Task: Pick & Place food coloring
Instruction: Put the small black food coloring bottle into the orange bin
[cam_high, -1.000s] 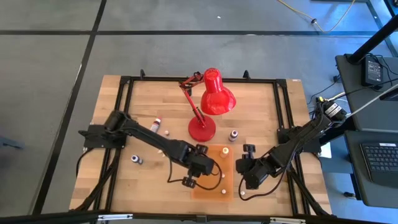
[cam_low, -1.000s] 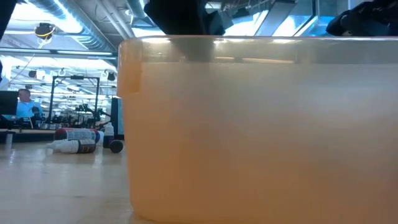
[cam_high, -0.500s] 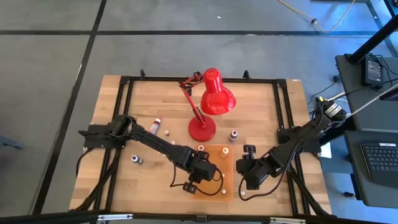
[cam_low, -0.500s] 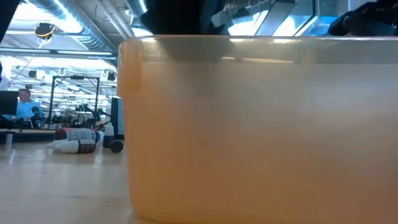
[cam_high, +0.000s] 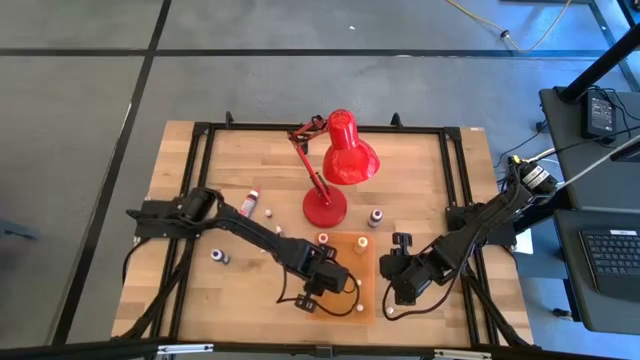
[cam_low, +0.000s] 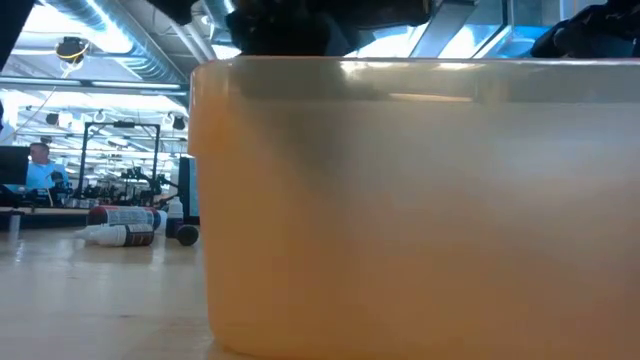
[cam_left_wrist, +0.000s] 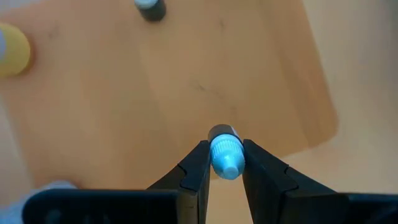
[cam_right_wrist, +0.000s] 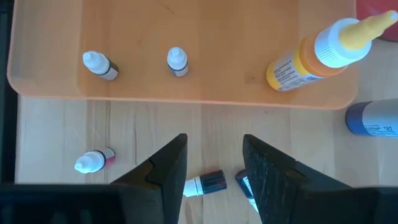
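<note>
One small dark-bodied dropper bottle with a pale pointed cap (cam_left_wrist: 224, 155) sits pinched between the nearly closed fingers of the left gripper (cam_high: 318, 283), above the flat translucent orange tray (cam_high: 364, 290) at the table's 6 o'clock. Cap points back toward the wrist camera, long axis roughly vertical. Advised handling: lower straight, keep it upright, release only on the tray floor, clear of the bottles standing there. Right gripper (cam_right_wrist: 211, 163) waits at 3 o'clock of the tray, fingers parted, holding nothing.
</note>
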